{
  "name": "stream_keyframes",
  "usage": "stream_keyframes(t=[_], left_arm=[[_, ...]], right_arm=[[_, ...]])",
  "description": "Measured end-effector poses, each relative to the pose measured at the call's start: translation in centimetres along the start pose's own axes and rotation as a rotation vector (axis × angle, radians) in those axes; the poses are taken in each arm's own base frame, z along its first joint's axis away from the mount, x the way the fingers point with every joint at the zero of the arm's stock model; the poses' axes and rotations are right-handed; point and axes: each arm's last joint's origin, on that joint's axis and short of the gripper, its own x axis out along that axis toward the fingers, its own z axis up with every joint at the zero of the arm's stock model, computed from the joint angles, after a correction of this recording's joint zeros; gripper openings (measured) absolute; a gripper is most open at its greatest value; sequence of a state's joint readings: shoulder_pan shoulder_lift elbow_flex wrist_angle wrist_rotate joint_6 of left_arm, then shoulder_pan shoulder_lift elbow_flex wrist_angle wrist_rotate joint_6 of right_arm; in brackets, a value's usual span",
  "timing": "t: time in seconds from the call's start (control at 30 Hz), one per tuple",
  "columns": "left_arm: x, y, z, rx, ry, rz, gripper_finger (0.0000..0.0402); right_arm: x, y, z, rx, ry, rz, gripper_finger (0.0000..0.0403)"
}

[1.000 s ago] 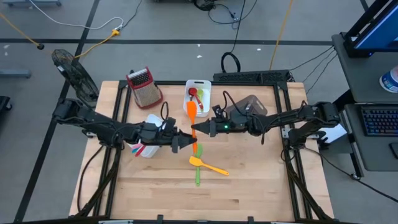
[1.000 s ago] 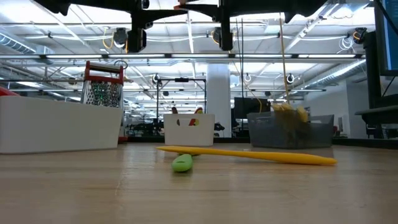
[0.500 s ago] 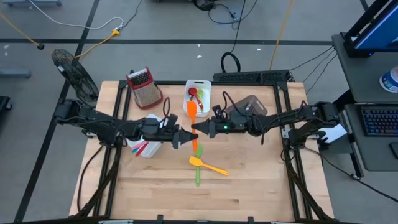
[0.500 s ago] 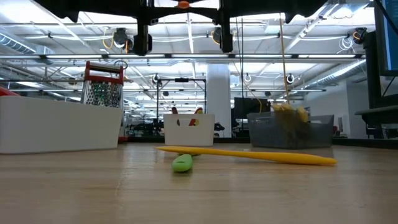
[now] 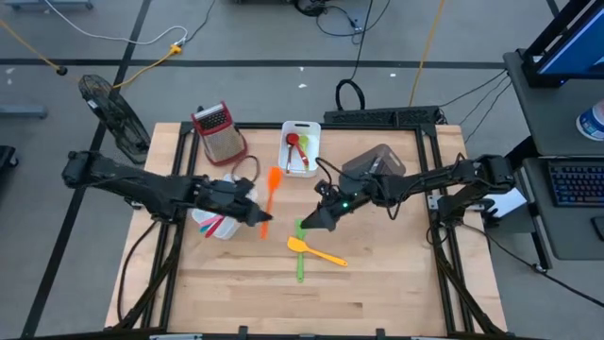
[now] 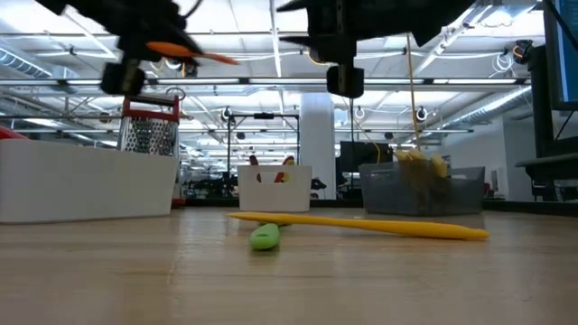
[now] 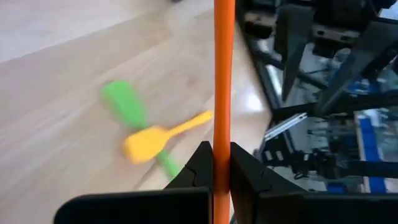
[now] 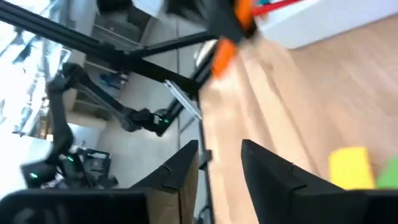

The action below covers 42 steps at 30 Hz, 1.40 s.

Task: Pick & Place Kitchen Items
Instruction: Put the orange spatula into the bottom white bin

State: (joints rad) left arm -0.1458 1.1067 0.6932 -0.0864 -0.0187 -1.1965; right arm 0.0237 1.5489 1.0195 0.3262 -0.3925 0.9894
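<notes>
Gripping the orange spatula [image 5: 270,188] by its handle, our left end effector [image 5: 261,218] is clamped on it above the bench [image 5: 377,283], near a white bin [image 5: 209,227]. Our right end effector [image 5: 307,225] hangs with fingers apart, empty, above the green [image 5: 300,266] and yellow utensils [image 5: 317,252].

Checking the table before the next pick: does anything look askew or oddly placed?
Mildly: the yellow spatula and green utensil lie crossed on the table, loose outside any bin. The orange spatula is simply held aloft in the left gripper.
</notes>
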Motion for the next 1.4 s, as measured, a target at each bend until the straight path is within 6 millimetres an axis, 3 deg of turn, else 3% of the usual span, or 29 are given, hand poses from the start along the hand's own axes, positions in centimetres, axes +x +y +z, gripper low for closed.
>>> stream_keyframes(t=[0.23, 0.33, 0.53, 0.7, 0.9, 1.13, 1.4], left_arm=[[-5.4, 1.0, -0.1, -0.13, -0.014, 0.152, 0.0013], [-7.2, 1.8, -0.4, -0.178, 0.038, 0.332, 0.0013], [-10.1, 0.8, -0.1, -0.25, 0.197, 0.571, 0.0013], [-10.1, 0.4, 0.2, -0.278, 0.328, 0.737, 0.0012], [-7.2, 0.9, 0.4, -0.255, 0.507, 0.819, 0.0012], [-4.5, 2.8, 1.5, -0.228, 0.733, 0.923, 0.0012], [-3.6, 4.8, 3.5, -0.222, 0.86, 0.948, 0.0012]], right_arm=[[0.0, -0.3, -0.4, -0.04, 0.06, -0.018, 0.0121], [0.0, -0.3, -0.4, -0.097, 0.053, -0.017, 0.0118], [0.0, -0.2, -0.3, -0.192, 0.047, -0.006, 0.0118], [0.0, -0.2, -0.3, -0.213, 0.046, -0.008, 0.0116], [0.0, -0.2, -0.3, -0.23, 0.043, -0.01, 0.0114], [0.0, -0.2, -0.3, -0.228, 0.043, -0.011, 0.0116], [0.0, -0.2, -0.3, -0.228, 0.043, -0.011, 0.0116]])
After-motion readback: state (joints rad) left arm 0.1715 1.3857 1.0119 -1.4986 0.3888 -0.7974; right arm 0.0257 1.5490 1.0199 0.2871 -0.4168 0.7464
